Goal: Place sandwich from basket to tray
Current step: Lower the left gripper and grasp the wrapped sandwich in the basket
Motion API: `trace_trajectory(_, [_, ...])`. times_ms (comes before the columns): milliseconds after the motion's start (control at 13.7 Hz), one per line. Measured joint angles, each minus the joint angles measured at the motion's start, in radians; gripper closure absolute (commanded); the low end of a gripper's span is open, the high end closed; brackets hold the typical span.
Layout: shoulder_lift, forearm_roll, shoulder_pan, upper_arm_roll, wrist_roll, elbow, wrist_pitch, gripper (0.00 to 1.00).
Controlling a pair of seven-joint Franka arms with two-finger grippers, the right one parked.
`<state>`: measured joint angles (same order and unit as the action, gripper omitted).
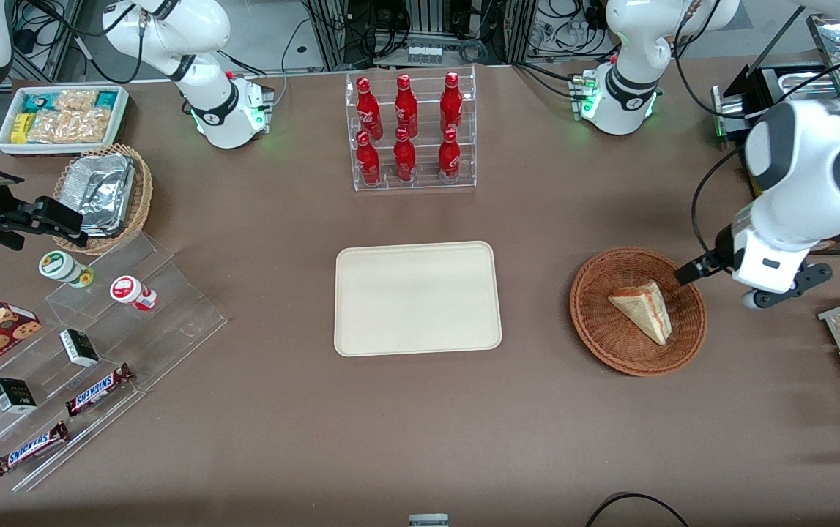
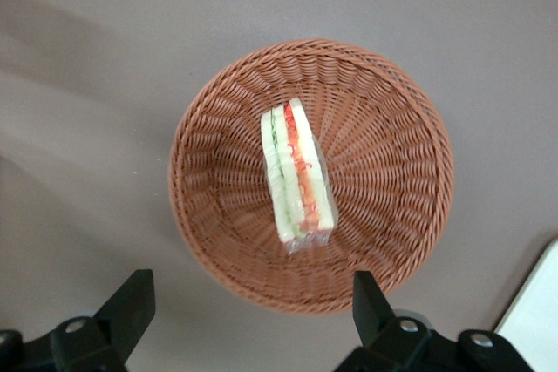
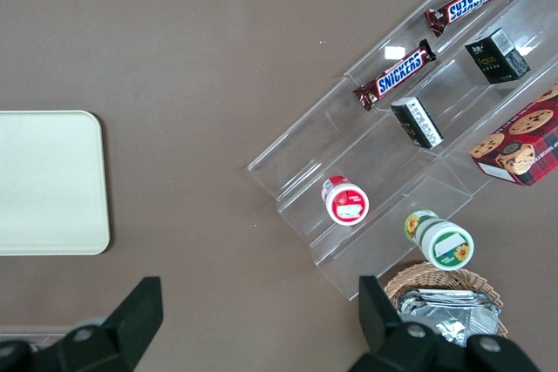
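The tray lies bare at the middle of the table, flat and cream-white, nothing on it yet; seen from the front camera, the basket sits at about three o'clock from the tray, well apart from it, toward the working arm's end of the table; the sandwich rests in the basket's bowl, roughly central, standing on its crust edge with its point toward five o'clock in that view; the gripper hangs above the basket's rim on the working arm's side, at about two o'clock from the sandwich in the front view, fingers spread wide and holding nothing; in the wrist view the two fingers stand apart wider than the wedge is thick, with the filling edge of the sandwich turned up toward the camera, green and red-orange layers between pale bread; by its look the wedge is light and soft, and the clear wrap is probably slick, so a hard squeeze would likely crush the bread or let it squirt out; the sensible hold seems to be across the two bread faces near the thick middle, not at the thin point; the pick is not yet begun.
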<state>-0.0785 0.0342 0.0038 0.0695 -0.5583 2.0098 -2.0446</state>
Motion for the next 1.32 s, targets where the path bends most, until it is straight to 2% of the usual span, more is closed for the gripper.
trace_trajectory(220, [-0.005,0.000,-0.001,0.009,-0.107,0.075,-0.108,0.00])
trace_trajectory(585, [-0.031,-0.001,-0.003,0.023,-0.145,0.193,-0.298,0.00])
trace_trajectory(1317, [-0.146,-0.001,-0.006,0.037,-0.182,0.222,-0.457,0.01])
